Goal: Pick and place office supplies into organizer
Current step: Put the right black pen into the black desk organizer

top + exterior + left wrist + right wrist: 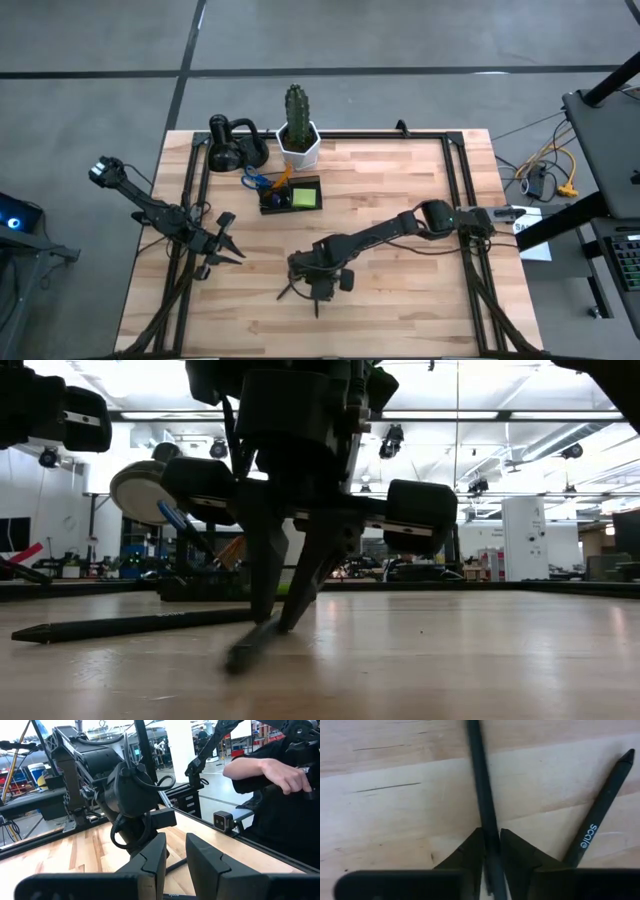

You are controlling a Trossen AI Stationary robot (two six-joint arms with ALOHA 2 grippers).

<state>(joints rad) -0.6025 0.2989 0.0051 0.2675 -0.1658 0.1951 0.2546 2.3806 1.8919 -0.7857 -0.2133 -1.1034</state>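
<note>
While the right gripper (318,290) sits low over the front-middle of the table (400,200), the high view shows it down on a black pen (316,305), with a second pen (288,292) angling off just beside it. Organizer (291,196) is well apart, toward the back near the cactus pot (299,146), green sticky pad and blue scissor handles already in it. Left gripper (222,245) waits at the left side, touching nothing.

Low view: right gripper (278,618) fingertips are down at the wood, converging on the near pen (250,648); the other pen (130,625) lies flat behind, apart from the fingers. My read: squeeze fully before lifting, then lift straight up so the barrel doesn't roll out or drag the neighbour.

Left wrist view: left gripper (175,860) fingers stand a little apart with nothing between them. A person's hand (277,770) shows beyond the table edge.

Right wrist view: right gripper (491,851) has its fingers either side of the plain pen (481,785), closing on the barrel. Grip looks off toward one end, so expect it to tip; keep the carry slow. That pen is thin, matte black, unmarked, running straight away from the fingers. The neighbouring pen (600,815) is the same dark type, printed "scale", tapered at the tip, lying at an angle, not gripped.
</note>
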